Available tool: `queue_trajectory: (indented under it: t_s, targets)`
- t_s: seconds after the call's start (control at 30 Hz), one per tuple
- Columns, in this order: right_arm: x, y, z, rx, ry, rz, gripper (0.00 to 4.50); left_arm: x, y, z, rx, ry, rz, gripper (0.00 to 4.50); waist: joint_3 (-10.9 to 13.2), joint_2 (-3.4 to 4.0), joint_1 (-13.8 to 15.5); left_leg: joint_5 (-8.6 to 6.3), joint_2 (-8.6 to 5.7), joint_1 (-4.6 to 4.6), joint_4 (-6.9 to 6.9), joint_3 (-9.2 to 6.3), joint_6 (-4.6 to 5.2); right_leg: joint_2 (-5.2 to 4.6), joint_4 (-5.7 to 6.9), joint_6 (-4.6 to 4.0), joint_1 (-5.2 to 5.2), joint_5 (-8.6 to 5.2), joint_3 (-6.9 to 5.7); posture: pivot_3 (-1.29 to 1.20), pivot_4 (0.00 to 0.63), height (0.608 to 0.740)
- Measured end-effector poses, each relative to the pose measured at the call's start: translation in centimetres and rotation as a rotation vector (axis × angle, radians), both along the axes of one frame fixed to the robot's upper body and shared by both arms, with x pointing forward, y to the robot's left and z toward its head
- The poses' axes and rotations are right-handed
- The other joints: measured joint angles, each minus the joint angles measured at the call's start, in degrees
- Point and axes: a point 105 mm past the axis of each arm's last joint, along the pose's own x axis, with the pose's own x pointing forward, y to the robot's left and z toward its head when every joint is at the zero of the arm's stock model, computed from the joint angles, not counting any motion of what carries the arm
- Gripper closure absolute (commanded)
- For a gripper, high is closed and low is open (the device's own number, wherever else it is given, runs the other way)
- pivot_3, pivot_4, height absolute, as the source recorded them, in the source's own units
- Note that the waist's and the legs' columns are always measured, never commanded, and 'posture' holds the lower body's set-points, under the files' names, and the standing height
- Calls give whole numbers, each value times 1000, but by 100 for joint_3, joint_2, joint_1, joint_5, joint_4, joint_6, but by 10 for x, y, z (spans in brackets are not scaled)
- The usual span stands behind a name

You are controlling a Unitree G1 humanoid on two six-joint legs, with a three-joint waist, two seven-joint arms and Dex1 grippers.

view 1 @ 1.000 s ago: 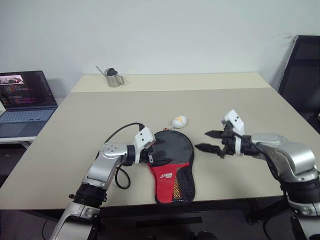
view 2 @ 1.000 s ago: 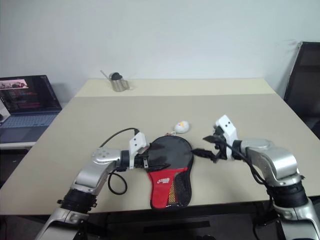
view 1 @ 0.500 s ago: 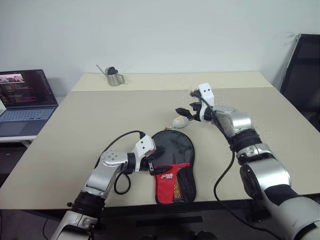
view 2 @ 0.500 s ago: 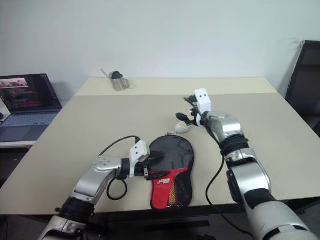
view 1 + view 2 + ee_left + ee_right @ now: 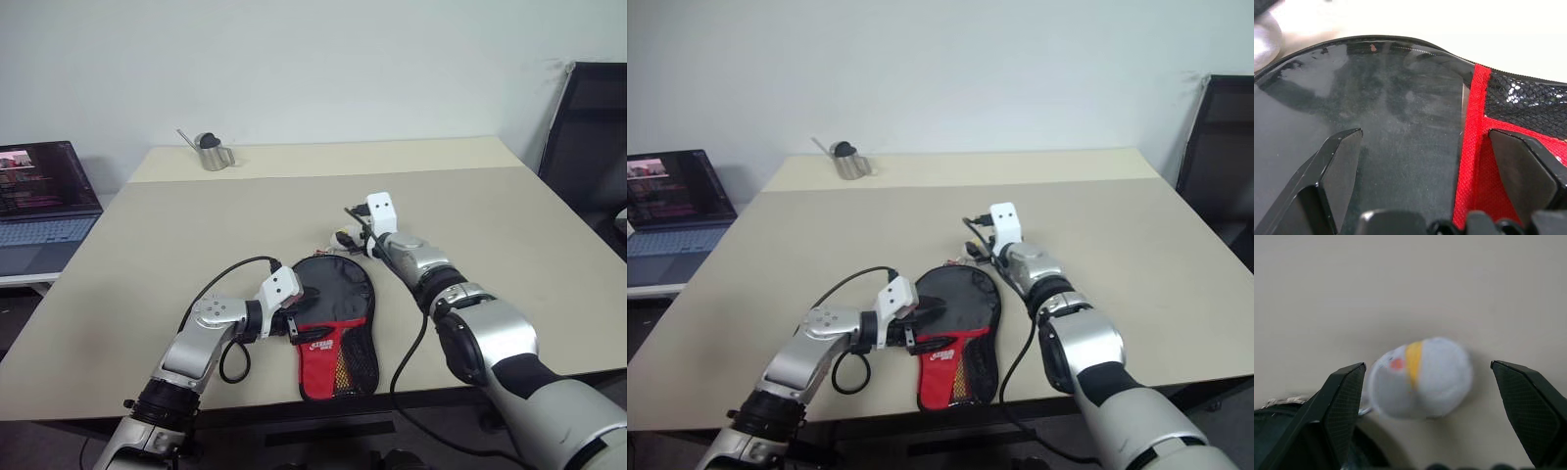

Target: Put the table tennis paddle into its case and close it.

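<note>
You could not make out any readable text. The case (image 5: 338,333) carried a white logo on its red panel, too small to read, and the laptop (image 5: 44,191) screen showed lines of text too fine to read.

Soft, even indoor light fills the room, and the pale beige table (image 5: 490,225) reads bright with only faint, diffuse shadows. A weak shadow lies on the table beside the paddle-shaped black fabric case with its red panel (image 5: 338,323), under the arms. In the left wrist view the case's glossy black face (image 5: 1376,107) carries pale smeared reflections of light, and the table beyond the case is washed out nearly to white. In the right wrist view the small white plush charm with a yellow band (image 5: 1422,377) is soft and out of focus, casting a dim shadow; the black fingers (image 5: 1337,406) look sharper.
</note>
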Motion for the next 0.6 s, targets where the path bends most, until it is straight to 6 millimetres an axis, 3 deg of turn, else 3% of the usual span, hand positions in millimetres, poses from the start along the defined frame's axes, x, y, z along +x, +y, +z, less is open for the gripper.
queue_trajectory:
  t_s: [0.03,0.13,0.37,0.53,0.6]
  targets:
    - [-1,4,-2,-1,5,3,0,-1,1,0,3,1,1,34,0,0,-1,0,0,0,-1,0,0,0,2,0,-3,0,4,0,150,740]
    - [-3,10,-5,-9,12,-1,600,-3,3,0,12,1,8,0,0,1,-1,0,-1,0,-2,2,0,3,2,0,-7,0,12,0,150,740]
    - [0,5,-7,-146,-41,-40,3073,-6,8,-1,10,6,32,0,0,1,-8,-2,5,5,-7,11,3,17,6,-2,-15,1,31,0,150,740]
    - [0,0,-11,-213,-63,-52,4436,-3,9,-1,9,2,45,0,0,1,-7,-3,4,6,-6,15,5,18,7,-2,-15,2,35,0,150,740]
    - [0,-1,-12,-227,-73,-51,4480,3,10,-1,10,4,56,0,0,1,-6,-5,4,8,-4,15,9,20,11,-4,-15,4,35,0,150,740]
